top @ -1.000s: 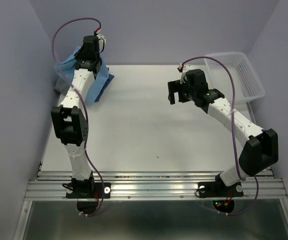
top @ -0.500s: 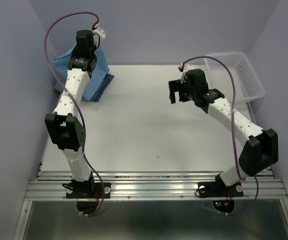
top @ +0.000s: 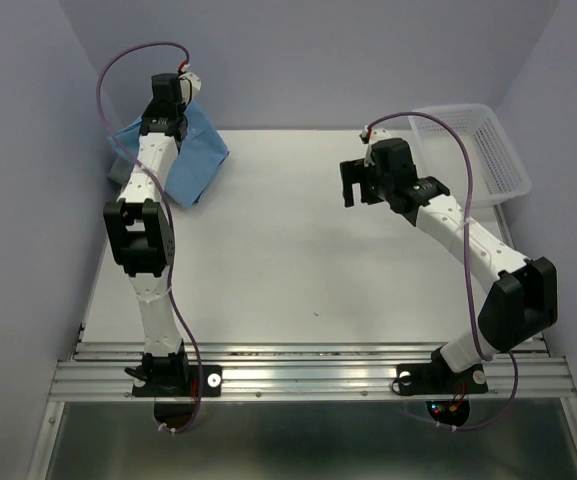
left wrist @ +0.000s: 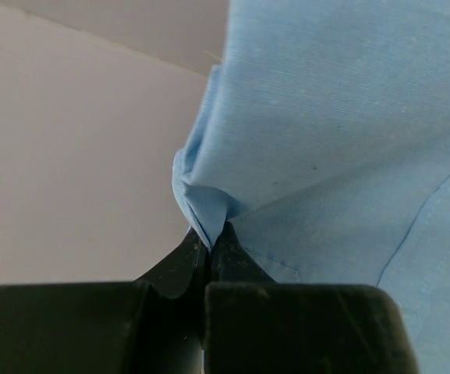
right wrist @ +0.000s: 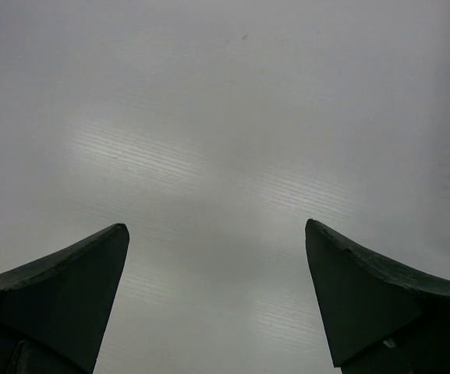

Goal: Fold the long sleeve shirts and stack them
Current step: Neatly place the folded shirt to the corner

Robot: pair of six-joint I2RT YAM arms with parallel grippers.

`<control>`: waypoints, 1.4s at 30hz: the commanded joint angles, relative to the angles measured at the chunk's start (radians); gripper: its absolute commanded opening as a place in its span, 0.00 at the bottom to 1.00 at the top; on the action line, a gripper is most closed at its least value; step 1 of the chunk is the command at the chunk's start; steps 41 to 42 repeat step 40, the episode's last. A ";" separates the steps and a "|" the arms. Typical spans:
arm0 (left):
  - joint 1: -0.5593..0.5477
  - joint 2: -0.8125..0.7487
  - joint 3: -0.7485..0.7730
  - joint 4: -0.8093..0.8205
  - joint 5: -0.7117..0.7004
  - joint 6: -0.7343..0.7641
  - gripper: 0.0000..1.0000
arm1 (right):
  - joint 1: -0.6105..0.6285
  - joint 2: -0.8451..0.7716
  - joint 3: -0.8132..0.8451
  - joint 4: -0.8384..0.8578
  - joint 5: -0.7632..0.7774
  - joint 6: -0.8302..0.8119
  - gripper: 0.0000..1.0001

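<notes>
Left gripper [left wrist: 209, 243] pinches a fold of the light sky-blue shirt [left wrist: 326, 132], which spreads beyond its tips; right gripper [right wrist: 215, 227] stands wide, holding nothing, white table [right wrist: 209, 109] under it.

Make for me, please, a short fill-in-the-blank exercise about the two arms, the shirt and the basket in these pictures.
1. The jaws of the left arm are ___ on a fold of the light blue shirt.
2. The jaws of the right arm stand wide ___, with nothing between them.
3. The white mesh basket sits at the far ___ corner of the table.

Missing words: shut; open; right.
</notes>
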 commanded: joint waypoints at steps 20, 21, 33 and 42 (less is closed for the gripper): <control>0.096 -0.161 0.084 -0.113 -0.041 -0.765 0.99 | -0.072 -0.133 -0.113 -0.009 0.341 0.361 1.00; 0.092 -0.223 -0.027 -0.077 0.007 -0.840 0.99 | -0.155 -0.142 -0.147 0.004 0.247 0.397 1.00; -0.304 -0.851 -1.074 0.206 -0.074 -1.218 0.99 | -0.231 -0.474 -0.601 0.268 0.361 0.453 1.00; -0.315 -1.036 -1.238 0.316 -0.299 -1.267 0.99 | -0.231 -0.573 -0.699 0.397 0.318 0.396 1.00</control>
